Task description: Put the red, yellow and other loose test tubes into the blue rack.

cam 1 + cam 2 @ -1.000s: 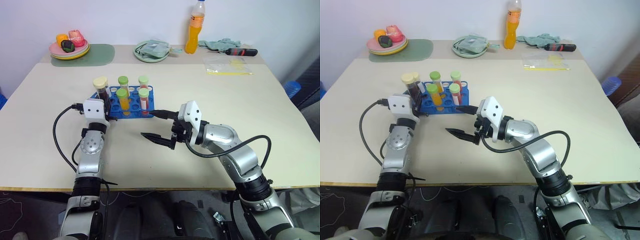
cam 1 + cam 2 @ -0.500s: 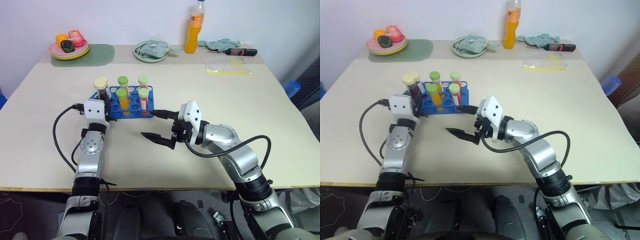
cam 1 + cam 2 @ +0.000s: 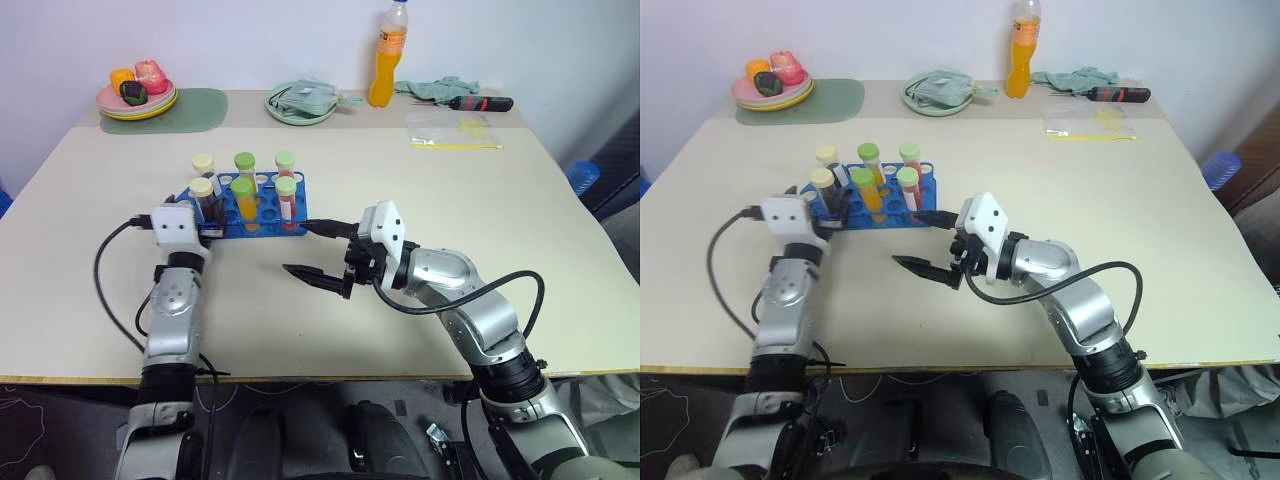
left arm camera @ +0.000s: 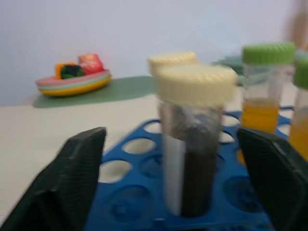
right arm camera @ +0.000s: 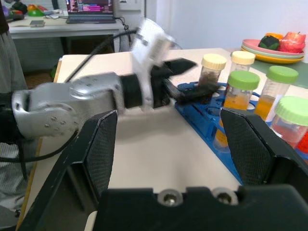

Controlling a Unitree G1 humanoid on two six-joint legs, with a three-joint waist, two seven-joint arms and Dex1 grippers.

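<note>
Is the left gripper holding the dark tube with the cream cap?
No, the left gripper has open jaws, and the dark tube stands free in the blue rack.

arms: silver metal segments, black joints
wrists: white box housings
cables: black, looping beside each forearm
fingers [image 4: 72, 178]: black, finely textured pads
mount: black, two screws

An office-like test room: laptop [image 5: 91, 8] on a desk [image 5: 57, 26], plain walls.
</note>
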